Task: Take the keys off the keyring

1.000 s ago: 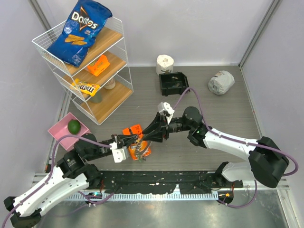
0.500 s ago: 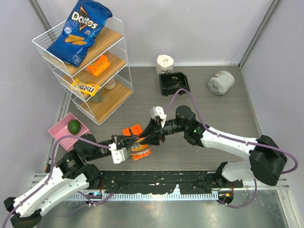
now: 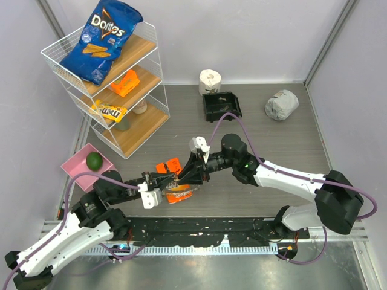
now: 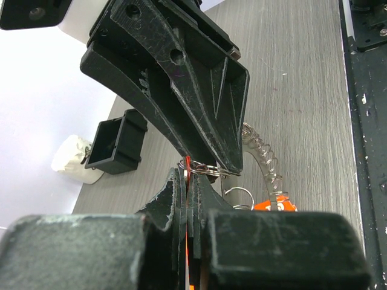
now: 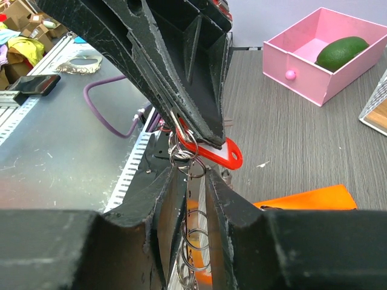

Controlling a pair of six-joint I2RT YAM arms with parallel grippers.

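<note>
Overhead, left gripper (image 3: pixel 170 179) and right gripper (image 3: pixel 184 177) meet above the table (image 3: pixel 272 139), hiding the keyring (image 5: pixel 183 158), right wrist view shows left clamped on its red tag (image 5: pixel 216 153), right narrowly parted around its rings, grip unclear.

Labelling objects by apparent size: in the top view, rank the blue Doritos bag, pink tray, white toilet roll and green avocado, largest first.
1. Blue Doritos chip bag, though it sits high on the wire rack, nearer the camera.
2. Pink square tray.
3. White toilet roll.
4. Green avocado.
</note>
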